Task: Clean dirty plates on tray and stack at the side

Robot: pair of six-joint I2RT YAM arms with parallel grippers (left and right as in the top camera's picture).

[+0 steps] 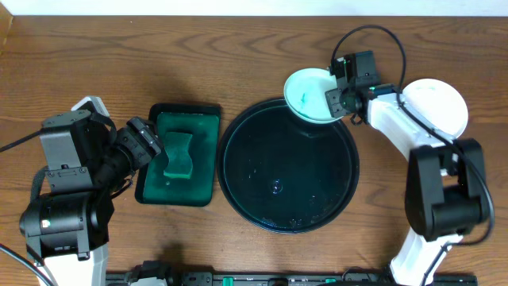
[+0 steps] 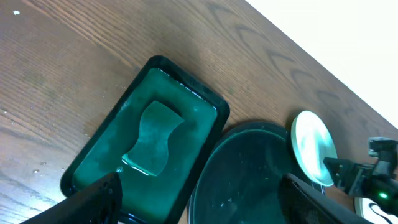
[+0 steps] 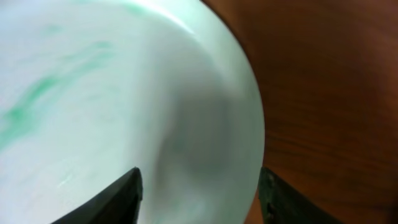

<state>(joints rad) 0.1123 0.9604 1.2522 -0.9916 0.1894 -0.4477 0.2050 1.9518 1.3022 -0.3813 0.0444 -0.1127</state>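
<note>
- overhead, a smeared plate [image 1: 308, 95] sat tilted over the far rim of the black tray [image 1: 262, 183], with teal-green streaks on its face.
- the right fingers [image 1: 340, 100] stood partly apart at that plate's right edge; whether they gripped it i could not tell.
- a second plate [image 1: 438, 107] lay on the table [image 1: 238, 48] right of the tray, partly under the right arm.
- the left fingers [image 1: 153, 144] were spread wide and empty above the green tray [image 1: 204, 168], where a sponge [image 1: 181, 155] lay.

Robot lab bench: wooden table [image 1: 238, 40] flanked by two arms [image 1: 67, 183].
</note>
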